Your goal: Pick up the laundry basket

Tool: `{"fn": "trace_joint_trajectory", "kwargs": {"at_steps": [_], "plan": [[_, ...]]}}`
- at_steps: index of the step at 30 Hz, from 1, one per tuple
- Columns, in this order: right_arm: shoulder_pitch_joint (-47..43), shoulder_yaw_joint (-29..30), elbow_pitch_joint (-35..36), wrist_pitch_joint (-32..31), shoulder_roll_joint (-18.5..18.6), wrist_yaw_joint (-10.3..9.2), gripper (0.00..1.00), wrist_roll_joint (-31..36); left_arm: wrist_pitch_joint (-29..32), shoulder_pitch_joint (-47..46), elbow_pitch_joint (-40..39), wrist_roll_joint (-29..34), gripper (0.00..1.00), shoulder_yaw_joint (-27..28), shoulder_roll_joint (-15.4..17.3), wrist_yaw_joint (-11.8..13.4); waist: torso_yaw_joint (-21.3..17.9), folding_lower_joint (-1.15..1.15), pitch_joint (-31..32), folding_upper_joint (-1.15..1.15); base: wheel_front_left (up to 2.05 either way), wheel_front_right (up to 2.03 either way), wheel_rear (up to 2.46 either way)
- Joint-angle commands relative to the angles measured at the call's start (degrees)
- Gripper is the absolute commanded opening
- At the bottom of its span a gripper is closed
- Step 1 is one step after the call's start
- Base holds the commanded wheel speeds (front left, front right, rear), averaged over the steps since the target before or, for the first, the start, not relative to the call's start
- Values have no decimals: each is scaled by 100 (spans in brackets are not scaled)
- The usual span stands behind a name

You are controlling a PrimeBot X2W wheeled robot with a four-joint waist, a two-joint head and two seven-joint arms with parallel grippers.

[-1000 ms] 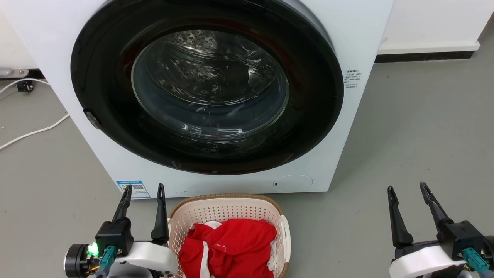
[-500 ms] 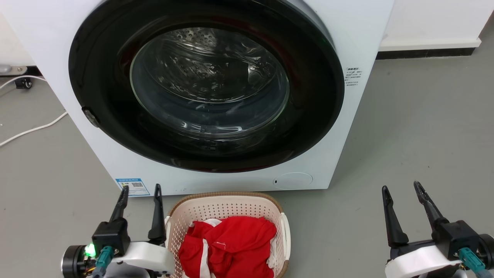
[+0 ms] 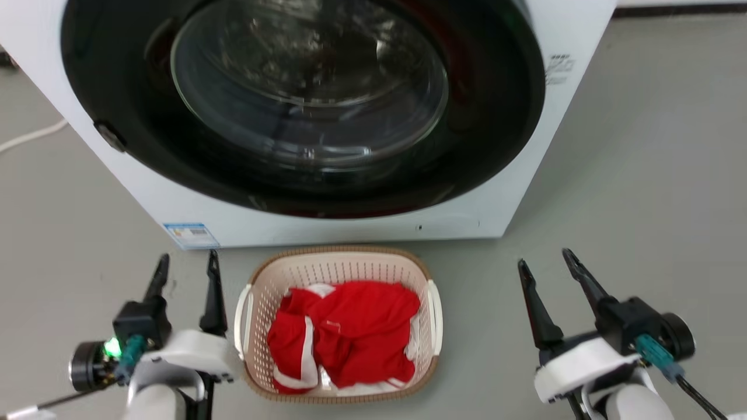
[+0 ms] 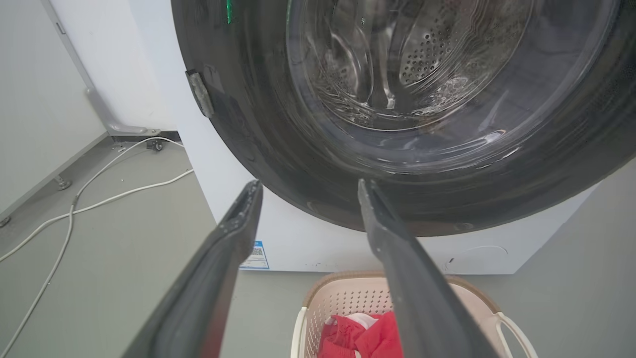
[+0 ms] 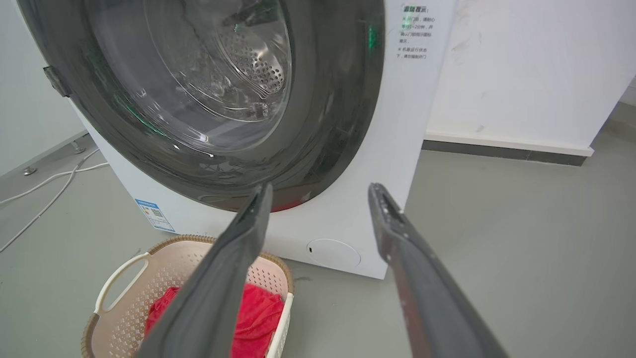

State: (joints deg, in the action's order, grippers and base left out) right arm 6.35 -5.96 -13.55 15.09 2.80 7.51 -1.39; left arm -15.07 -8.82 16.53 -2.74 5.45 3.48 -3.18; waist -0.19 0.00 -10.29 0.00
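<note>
The laundry basket [image 3: 335,253] is cream plastic with perforated sides, a brown woven-look rim and white side handles. It stands on the floor just in front of the washer and holds red and white clothes [image 3: 344,329]. My left gripper [image 3: 188,256] is open just left of the basket's left handle, apart from it. My right gripper [image 3: 544,258] is open further off to the basket's right. The left wrist view has the open left gripper [image 4: 309,184] above the basket [image 4: 348,298]. The right wrist view has the open right gripper [image 5: 320,186] with the basket [image 5: 124,318] at lower left.
A white front-loading washer [image 3: 350,230] with a large dark round door, shut, rises right behind the basket. A white cable [image 3: 29,137] lies on the grey floor at the far left. Open floor [image 3: 642,175] lies right of the washer, with a white wall [image 5: 521,74] behind.
The head camera has tipped downward, so the whole basket now shows. The right gripper now stands nearer the basket's right side. Both grippers stay open.
</note>
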Motion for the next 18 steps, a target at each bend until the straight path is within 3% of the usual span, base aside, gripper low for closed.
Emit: {"fn": "trace_joint_trajectory", "kwargs": {"at_steps": [1, 18], "plan": [[216, -63, -92, 12, 15, -4, 100, 14, -16, -166, 114, -1, 100, 62, 65, -44, 40, 0, -350, 0, 0, 0, 0], [1942, -759, -1741, 12, 15, -4, 100, 250, -16, -1531, 1745, -3, 100, 418, 461, -287, 32, 0, -2019, 0, 0, 0, 0]]}}
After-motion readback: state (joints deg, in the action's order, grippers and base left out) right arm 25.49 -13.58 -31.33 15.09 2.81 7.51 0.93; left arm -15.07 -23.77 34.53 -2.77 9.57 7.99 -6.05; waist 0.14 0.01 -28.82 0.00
